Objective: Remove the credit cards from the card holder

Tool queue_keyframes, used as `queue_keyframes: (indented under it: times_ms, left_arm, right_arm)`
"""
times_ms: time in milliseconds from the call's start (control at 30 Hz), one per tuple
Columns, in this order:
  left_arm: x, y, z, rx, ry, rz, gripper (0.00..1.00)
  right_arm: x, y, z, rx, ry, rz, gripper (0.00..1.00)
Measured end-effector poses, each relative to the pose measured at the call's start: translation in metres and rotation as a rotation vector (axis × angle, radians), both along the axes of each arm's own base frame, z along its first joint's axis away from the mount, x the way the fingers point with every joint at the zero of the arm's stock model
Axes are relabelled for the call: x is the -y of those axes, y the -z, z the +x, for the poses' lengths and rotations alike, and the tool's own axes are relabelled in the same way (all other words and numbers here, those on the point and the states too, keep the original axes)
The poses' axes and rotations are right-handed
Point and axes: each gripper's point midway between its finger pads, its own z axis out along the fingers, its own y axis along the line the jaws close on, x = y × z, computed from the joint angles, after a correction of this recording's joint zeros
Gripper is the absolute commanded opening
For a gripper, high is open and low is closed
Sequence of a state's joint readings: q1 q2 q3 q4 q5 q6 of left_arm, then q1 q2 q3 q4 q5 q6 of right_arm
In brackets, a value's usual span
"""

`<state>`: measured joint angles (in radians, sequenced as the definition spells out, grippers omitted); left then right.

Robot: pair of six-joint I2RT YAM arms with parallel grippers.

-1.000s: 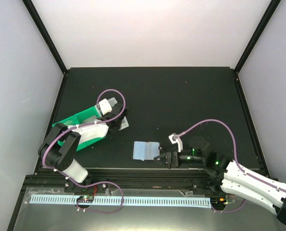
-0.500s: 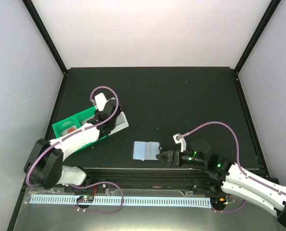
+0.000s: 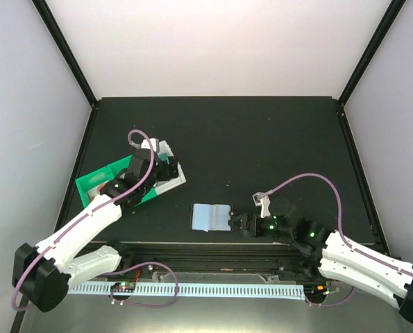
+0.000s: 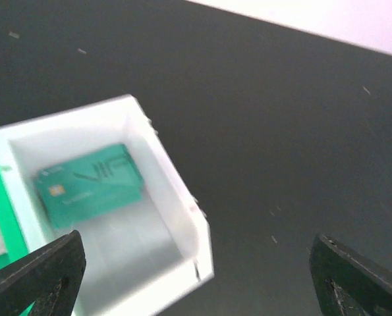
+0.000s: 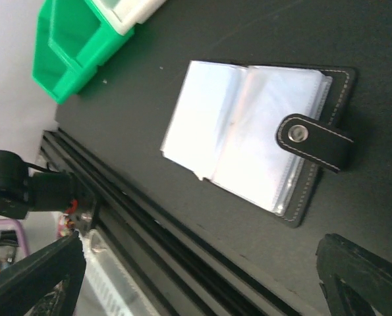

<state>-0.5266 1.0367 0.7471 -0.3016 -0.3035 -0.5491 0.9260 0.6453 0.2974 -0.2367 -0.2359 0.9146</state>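
Left wrist view: found teal credit card [image 4: 89,184] in white bin [image 4: 177,201], left pincer [image 4: 197,242] spread empty above; drop judged done. Noted card holder [image 5: 248,141] on table [image 3: 275,139] beside released right pincer [image 5: 201,245]; next, search inside for more.

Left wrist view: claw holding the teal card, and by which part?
Nothing is held. The left claw stands open above the white open bin, where the teal rectangular plastic card lies.
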Motion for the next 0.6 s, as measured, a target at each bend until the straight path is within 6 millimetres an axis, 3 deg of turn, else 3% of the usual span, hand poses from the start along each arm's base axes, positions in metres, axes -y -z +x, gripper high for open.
queue_keyframes:
  times_ms: [167,333,600]
  left_arm:
    - [0.027,-0.003,-0.031,-0.040,0.220,-0.080,0.83]
    - [0.053,0.028,-0.067,-0.141,0.417,-0.176,0.72]
    - [0.081,0.071,-0.101,-0.298,0.593,-0.262,0.66]
  right_arm:
    - [0.000,0.016,0.002,-0.021,-0.002,-0.058,0.73]
    - [-0.009,0.026,0.002,-0.054,-0.026,-0.070,0.49]
    - [-0.018,0.041,0.004,-0.103,-0.037,-0.087,0.44]
